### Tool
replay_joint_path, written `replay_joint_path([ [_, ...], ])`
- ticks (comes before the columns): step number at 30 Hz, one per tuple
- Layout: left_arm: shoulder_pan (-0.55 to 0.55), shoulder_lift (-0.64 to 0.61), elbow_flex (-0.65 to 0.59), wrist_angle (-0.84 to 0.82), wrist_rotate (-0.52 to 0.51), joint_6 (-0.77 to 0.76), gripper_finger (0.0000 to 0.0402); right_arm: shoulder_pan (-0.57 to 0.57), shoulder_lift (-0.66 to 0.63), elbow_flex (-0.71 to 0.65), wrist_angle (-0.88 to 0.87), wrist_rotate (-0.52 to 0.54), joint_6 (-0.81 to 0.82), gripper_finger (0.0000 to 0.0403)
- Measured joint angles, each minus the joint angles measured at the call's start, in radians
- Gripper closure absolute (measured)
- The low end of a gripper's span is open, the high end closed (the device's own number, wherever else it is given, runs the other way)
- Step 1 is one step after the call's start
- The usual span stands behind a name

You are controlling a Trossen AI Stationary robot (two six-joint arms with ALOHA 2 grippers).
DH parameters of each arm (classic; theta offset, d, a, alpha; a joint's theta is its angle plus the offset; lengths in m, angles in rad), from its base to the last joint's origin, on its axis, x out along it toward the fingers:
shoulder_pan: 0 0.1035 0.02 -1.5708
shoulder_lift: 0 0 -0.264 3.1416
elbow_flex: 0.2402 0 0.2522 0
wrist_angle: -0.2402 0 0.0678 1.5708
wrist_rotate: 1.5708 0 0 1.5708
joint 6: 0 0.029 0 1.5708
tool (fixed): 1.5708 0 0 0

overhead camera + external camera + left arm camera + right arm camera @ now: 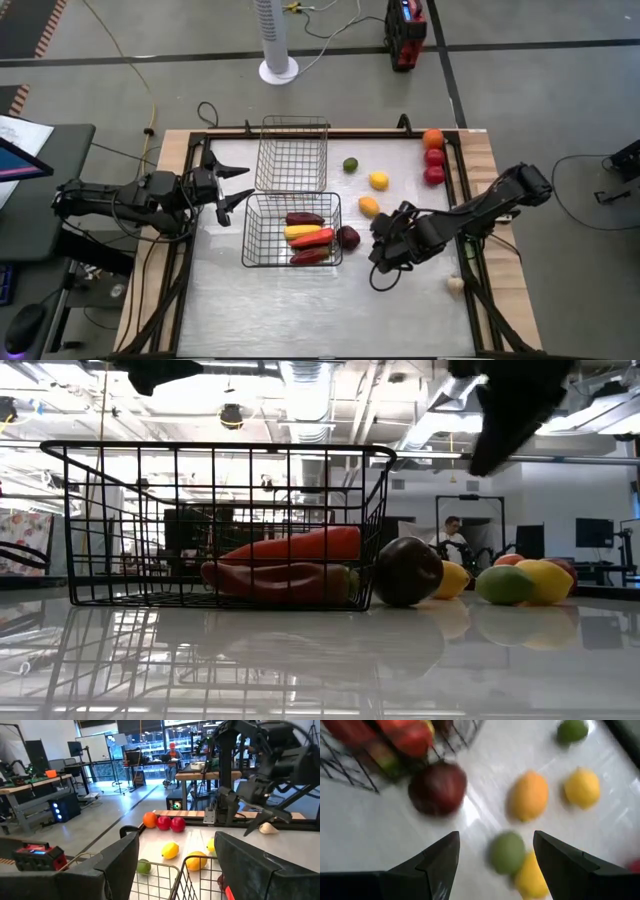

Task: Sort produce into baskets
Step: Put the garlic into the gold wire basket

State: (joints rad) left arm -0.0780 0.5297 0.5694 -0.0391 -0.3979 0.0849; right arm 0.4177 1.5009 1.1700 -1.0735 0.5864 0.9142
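The darker basket (262, 240) sits at table centre holding long red and yellow pieces; the silvery basket (292, 152) stands just behind it. Loose round produce, such as the orange fruit (369, 207), looks light, rigid and smooth: grasp across the middle. The right gripper (382, 268) hovers beside them, fingers parted, empty. The left gripper (232, 184) waits open beside the baskets.

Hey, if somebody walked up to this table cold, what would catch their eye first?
Probably the darker basket mid-table, holding long red and yellow produce, with a dark purple fruit just outside its right wall. Next, the right gripper, open and empty, above loose green and yellow pieces on the table. A row of one orange and two red fruits lines the far right edge, beyond the empty silvery basket, while the left gripper waits open at left.
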Motion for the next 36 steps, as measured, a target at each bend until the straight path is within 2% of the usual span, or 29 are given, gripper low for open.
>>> replay_joint_path([
  [7, 0.000, 0.000, 0.000, 0.004, 0.000, 0.000, 0.0152, -0.014, -0.122, -0.179, 0.023, -0.142, 0.145, 0.0121],
  [13, 0.000, 0.000, 0.000, 0.005, -0.001, 0.000, 0.0152, -0.014, -0.108, -0.230, 0.028, -0.310, 0.175, 0.0108],
  [15, 0.000, 0.000, 0.000, 0.004, -0.001, 0.000, 0.0152, -0.009, -0.103, -0.230, 0.027, -0.402, 0.197, 0.0101],
  [21, 0.000, 0.000, 0.000, 0.008, -0.008, 0.008, 0.0152, 0.012, -0.103, -0.230, -0.004, -0.802, 0.349, 0.0083],
  [26, 0.000, 0.000, 0.000, 0.001, -0.004, 0.000, 0.0152, 0.069, -0.053, -0.229, -0.129, -0.982, 0.468, 0.0071],
  [32, 0.000, 0.000, 0.000, -0.015, 0.001, 0.003, 0.0152, 0.175, 0.016, -0.229, -0.115, -1.131, 0.569, 0.0058],
  [36, 0.000, 0.000, 0.000, -0.015, 0.000, 0.003, 0.0152, 0.214, 0.058, -0.233, -0.118, -1.162, 0.571, 0.0059],
])
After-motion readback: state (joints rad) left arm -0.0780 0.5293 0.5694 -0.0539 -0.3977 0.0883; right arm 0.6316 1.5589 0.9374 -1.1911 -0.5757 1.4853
